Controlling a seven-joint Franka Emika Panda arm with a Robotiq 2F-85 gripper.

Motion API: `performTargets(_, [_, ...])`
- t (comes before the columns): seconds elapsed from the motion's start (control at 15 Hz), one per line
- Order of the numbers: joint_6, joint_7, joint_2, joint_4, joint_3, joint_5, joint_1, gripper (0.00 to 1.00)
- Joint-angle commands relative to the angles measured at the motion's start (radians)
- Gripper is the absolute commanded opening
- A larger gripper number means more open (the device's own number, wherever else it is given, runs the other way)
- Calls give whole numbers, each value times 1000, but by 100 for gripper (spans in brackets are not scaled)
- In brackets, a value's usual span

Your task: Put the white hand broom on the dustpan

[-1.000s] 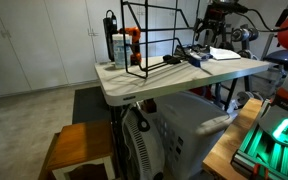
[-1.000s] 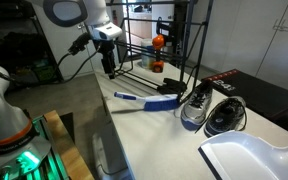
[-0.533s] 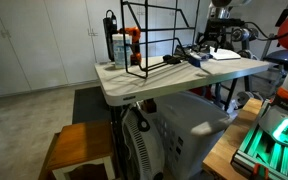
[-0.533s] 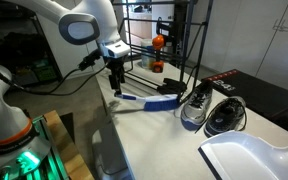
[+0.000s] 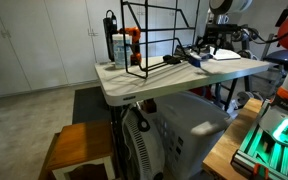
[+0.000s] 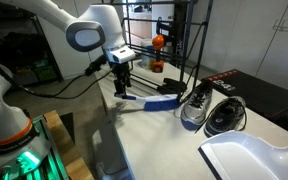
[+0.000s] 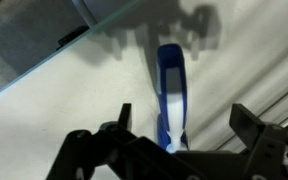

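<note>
The white hand broom (image 6: 149, 100) lies flat on the tabletop, white with blue edging. In the wrist view its handle (image 7: 171, 85) runs straight up from between my fingers. My gripper (image 6: 122, 88) hangs just above the handle's end and is open and empty, with the fingers either side of it (image 7: 184, 125). The dustpan (image 6: 252, 157) is a wide white pan at the near right of the table, well away from the broom. In an exterior view the broom (image 5: 195, 60) and the pan (image 5: 224, 54) are small at the table's far end.
A black wire rack (image 6: 169, 45) with an orange object (image 6: 158, 43) stands behind the broom. Two shoes (image 6: 212, 112) lie between broom and dustpan. The table edge (image 6: 109, 120) is close to the handle. A wooden stool (image 5: 79, 147) stands on the floor.
My arm has swung along the table and come down, from beside the rack to just over the broom's handle end. The broom and dustpan have not moved.
</note>
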Motion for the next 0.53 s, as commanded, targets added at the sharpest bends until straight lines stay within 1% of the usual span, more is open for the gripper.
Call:
performTargets(0.0, [18,64,44,28,12,-53,10,100])
performTargets(0.2, [18,110,88,61,21,-98,13,100])
performTargets(0.47, [17,136,154,109,0,-118,33,100])
